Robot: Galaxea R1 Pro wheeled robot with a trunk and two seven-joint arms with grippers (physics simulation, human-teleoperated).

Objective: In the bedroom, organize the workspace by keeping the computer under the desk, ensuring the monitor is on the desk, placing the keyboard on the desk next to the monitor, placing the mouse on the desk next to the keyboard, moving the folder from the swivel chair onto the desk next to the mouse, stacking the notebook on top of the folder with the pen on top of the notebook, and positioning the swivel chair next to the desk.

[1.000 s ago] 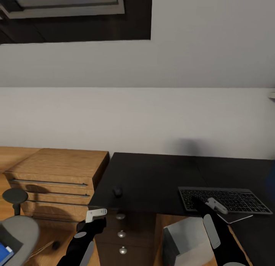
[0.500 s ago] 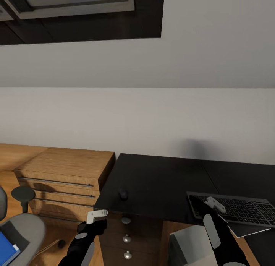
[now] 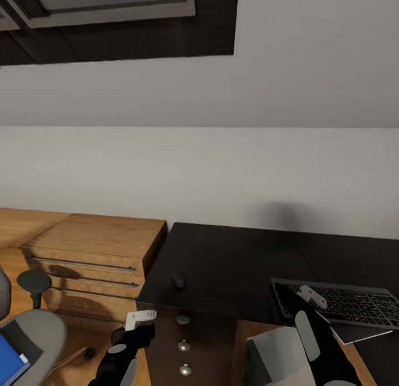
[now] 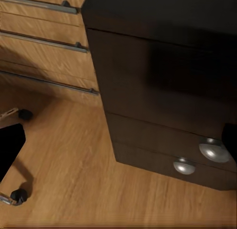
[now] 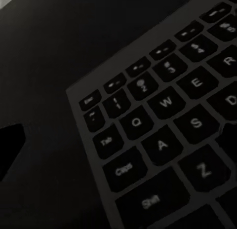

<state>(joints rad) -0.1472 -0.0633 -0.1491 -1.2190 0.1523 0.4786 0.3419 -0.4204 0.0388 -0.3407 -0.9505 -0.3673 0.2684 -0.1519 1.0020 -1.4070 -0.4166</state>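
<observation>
The right claw point(image 3: 302, 293) is being held over the keyboard's point(image 3: 354, 304) left end at the tabletop's point(image 3: 233, 264) front edge; its opening cannot be told.

My head camera looks down at the desk point(image 3: 233, 264) from farther back, my left wrist camera sees its drawers up close, my right one its keyboard point(image 5: 163, 125)
</observation>
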